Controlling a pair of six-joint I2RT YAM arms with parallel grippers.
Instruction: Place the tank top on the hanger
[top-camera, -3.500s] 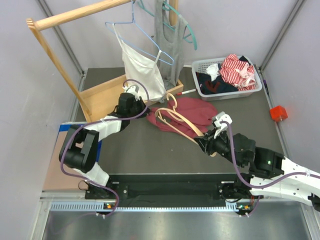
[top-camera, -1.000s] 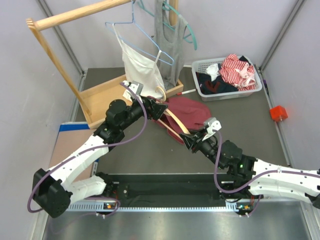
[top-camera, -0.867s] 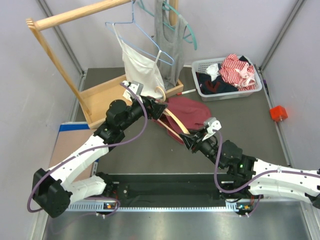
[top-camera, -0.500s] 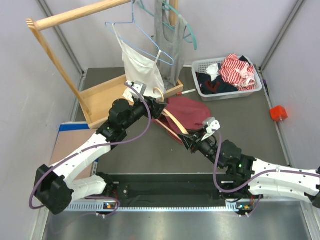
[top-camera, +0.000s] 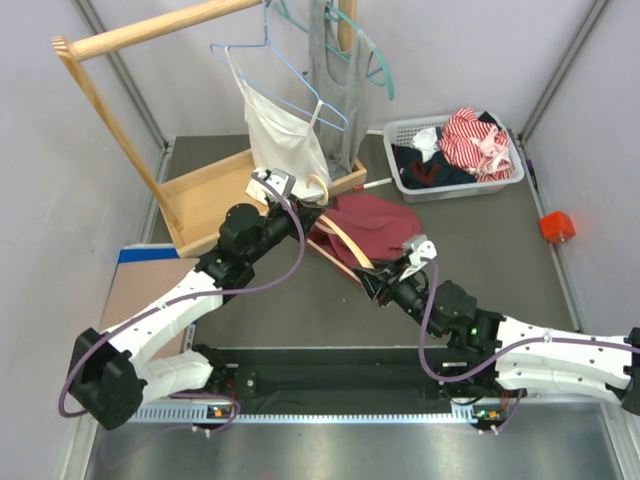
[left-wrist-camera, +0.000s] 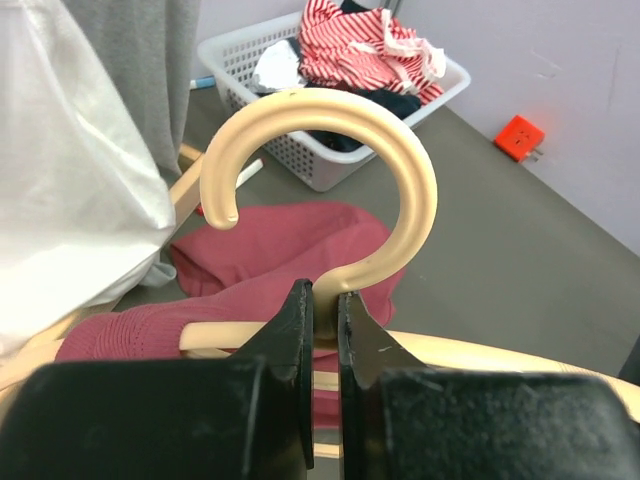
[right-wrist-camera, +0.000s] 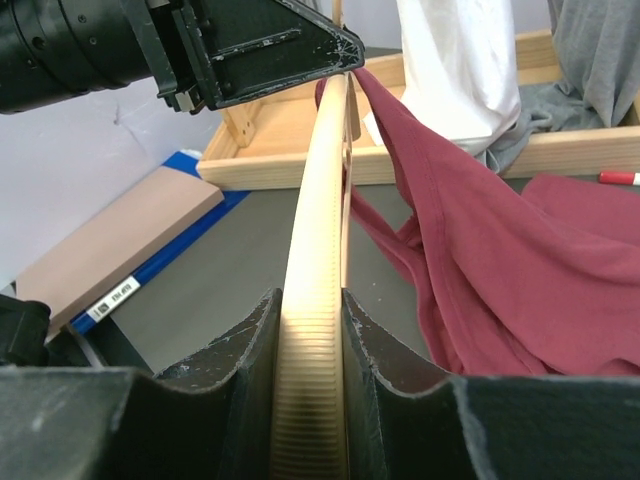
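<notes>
Left wrist view: left gripper (left-wrist-camera: 322, 300) tight on the neck of the hanger (left-wrist-camera: 415, 190), tank top (left-wrist-camera: 270, 240) just beyond, lower.

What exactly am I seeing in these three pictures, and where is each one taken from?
Two robot arms are bolted at the near edge of a dark grey table. The overhead picture looks down from behind them; the other two come from cameras on each wrist. The left gripper pinches the light tan curved clothes hanger at the base of its hook; the right gripper clamps one of its arms. A dark red tank top lies on the table, part hanging from the hanger. Behind stand a wooden rack with hung clothes and a white plastic basket of laundry.
</notes>
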